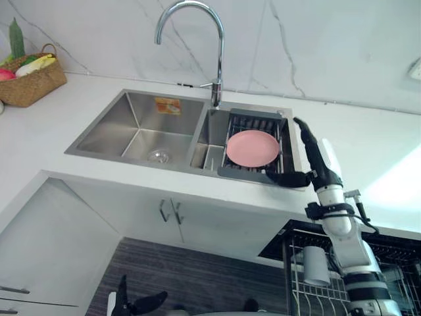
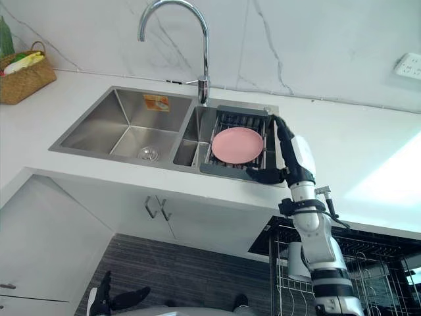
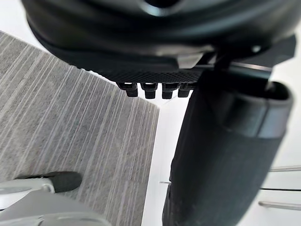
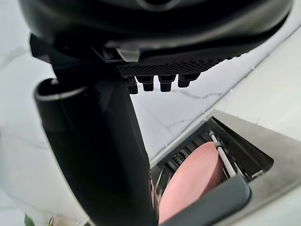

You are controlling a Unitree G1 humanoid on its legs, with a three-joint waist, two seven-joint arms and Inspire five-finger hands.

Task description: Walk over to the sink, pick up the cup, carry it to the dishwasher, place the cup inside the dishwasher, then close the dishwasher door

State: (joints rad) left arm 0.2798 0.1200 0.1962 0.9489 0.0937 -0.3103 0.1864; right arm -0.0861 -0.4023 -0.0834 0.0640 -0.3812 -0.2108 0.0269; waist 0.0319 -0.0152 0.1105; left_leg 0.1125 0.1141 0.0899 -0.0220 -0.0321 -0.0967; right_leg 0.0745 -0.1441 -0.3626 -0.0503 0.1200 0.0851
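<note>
pale cup (image 1: 316, 264) sits in the wire dishwasher rack (image 1: 297, 293), below the steel sink (image 1: 108, 128).

Pink plate (image 1: 252, 147); silver-grey sink (image 1: 105, 128); white surface (image 1: 368, 141); white wall (image 1: 329, 46), grey-veined; tan woven basket (image 1: 33, 84), far left corner; grey streaked floor (image 1: 197, 276).

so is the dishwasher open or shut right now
Open: its wire rack sits exposed below the counter edge, with no door covering it.
</note>
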